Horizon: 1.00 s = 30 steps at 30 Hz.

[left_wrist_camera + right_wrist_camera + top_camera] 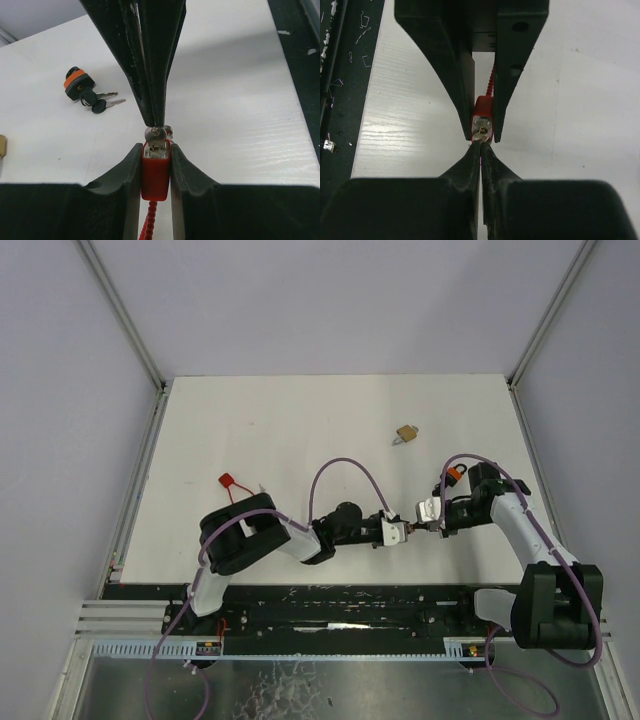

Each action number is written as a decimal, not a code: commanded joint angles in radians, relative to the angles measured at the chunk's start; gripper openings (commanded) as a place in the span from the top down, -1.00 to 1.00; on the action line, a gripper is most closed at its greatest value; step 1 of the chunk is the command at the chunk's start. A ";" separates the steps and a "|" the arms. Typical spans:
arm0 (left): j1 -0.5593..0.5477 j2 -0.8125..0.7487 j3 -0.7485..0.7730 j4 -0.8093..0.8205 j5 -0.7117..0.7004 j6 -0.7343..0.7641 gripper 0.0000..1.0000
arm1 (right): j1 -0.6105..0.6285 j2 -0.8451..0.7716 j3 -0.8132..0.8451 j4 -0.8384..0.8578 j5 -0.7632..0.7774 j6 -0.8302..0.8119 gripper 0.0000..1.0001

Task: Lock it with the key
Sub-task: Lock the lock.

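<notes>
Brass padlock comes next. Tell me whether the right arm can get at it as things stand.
Probably not yet: the right gripper is shut on the key in the red lock. Nothing lies between it and the brass padlock, so once released, likely yes.

Robot lab enclosure; white table, grey panel walls, aluminium corner rails.

The lock between the left jaws is red, with a shiny silver end. The key in the right jaws is silver. Both jaws are black. The surface under them is white. Further off from the jaws, a second lock is orange and black.
</notes>
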 commanded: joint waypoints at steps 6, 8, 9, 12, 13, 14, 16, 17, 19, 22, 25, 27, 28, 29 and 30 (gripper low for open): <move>-0.023 -0.045 -0.032 0.145 -0.055 0.066 1.00 | -0.032 -0.113 0.070 -0.047 -0.127 0.142 0.59; -0.022 -0.044 -0.033 0.136 -0.030 0.055 1.00 | -0.051 -0.177 0.044 -0.041 -0.127 0.104 0.30; -0.023 -0.048 -0.034 0.131 -0.019 0.050 1.00 | -0.052 -0.207 0.020 -0.035 -0.116 0.057 0.17; -0.018 -0.056 -0.040 0.123 0.007 0.034 1.00 | -0.052 -0.264 -0.070 -0.012 -0.078 -0.120 -0.16; -0.017 -0.057 -0.039 0.114 0.017 0.029 1.00 | -0.052 -0.267 -0.092 -0.011 -0.081 -0.197 -0.23; -0.016 -0.056 -0.034 0.102 0.024 0.024 1.00 | -0.051 -0.258 -0.110 -0.015 -0.096 -0.252 -0.27; -0.016 -0.053 -0.028 0.093 0.032 0.023 1.00 | -0.050 -0.219 -0.125 -0.039 -0.122 -0.353 -0.28; -0.017 -0.053 -0.028 0.093 0.036 0.022 1.00 | -0.047 -0.195 -0.124 -0.051 -0.128 -0.385 -0.25; -0.016 -0.055 -0.029 0.092 0.043 0.020 1.00 | -0.043 -0.145 -0.117 -0.066 -0.126 -0.419 -0.18; -0.014 -0.054 -0.027 0.090 0.054 0.018 1.00 | -0.042 -0.112 -0.110 -0.060 -0.112 -0.450 -0.08; -0.015 -0.051 -0.021 0.079 0.062 0.020 1.00 | -0.037 -0.129 -0.122 -0.023 -0.119 -0.433 -0.01; -0.015 -0.051 -0.019 0.075 0.064 0.020 1.00 | -0.034 -0.145 -0.132 0.007 -0.119 -0.400 0.05; -0.014 -0.052 -0.019 0.075 0.067 0.020 1.00 | -0.032 -0.152 -0.135 0.017 -0.118 -0.390 0.09; -0.015 -0.051 -0.019 0.073 0.069 0.019 1.00 | -0.028 -0.154 -0.136 0.021 -0.115 -0.387 0.13; -0.015 -0.051 -0.018 0.071 0.067 0.019 1.00 | -0.027 -0.155 -0.135 0.020 -0.113 -0.386 0.17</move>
